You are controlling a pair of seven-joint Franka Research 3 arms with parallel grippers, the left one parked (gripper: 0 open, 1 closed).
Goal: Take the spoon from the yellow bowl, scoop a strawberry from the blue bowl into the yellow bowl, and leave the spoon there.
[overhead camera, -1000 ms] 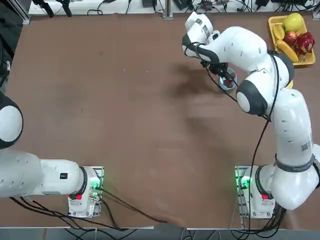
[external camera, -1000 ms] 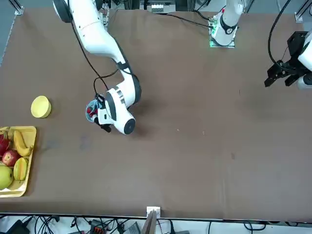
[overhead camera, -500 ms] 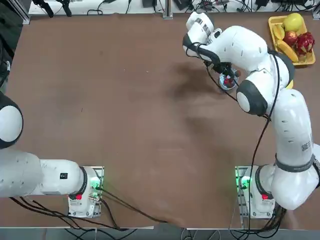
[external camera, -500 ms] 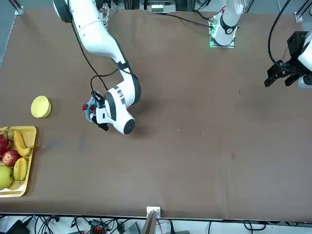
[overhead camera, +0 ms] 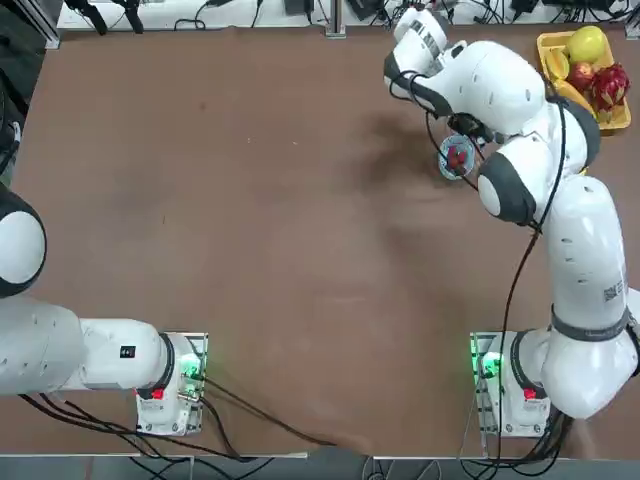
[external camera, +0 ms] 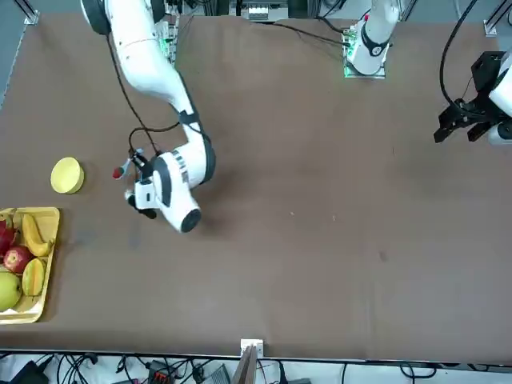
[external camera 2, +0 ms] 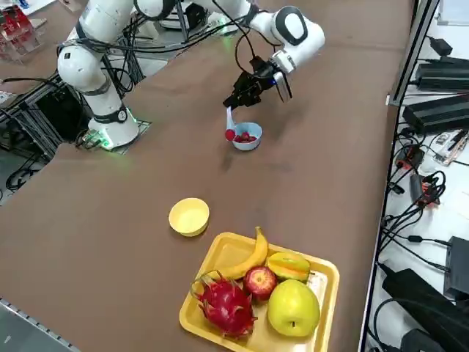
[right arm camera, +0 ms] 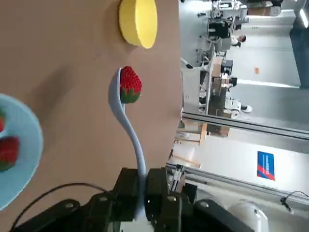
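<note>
Right gripper: jaws are pinching the short pale blue-white plastic spoon by its handle.
Red strawberry: is riding proud of the shallow spoon head; a jerk or early tilt could be rolling it off.
Small round yellow bowl: is waiting at seven o'clock from the light blue bowl, right side view; tipping short of it could be dropping the fruit onto the brown surface.
Spoon handle: could be twisting under off-centre weight.
</note>
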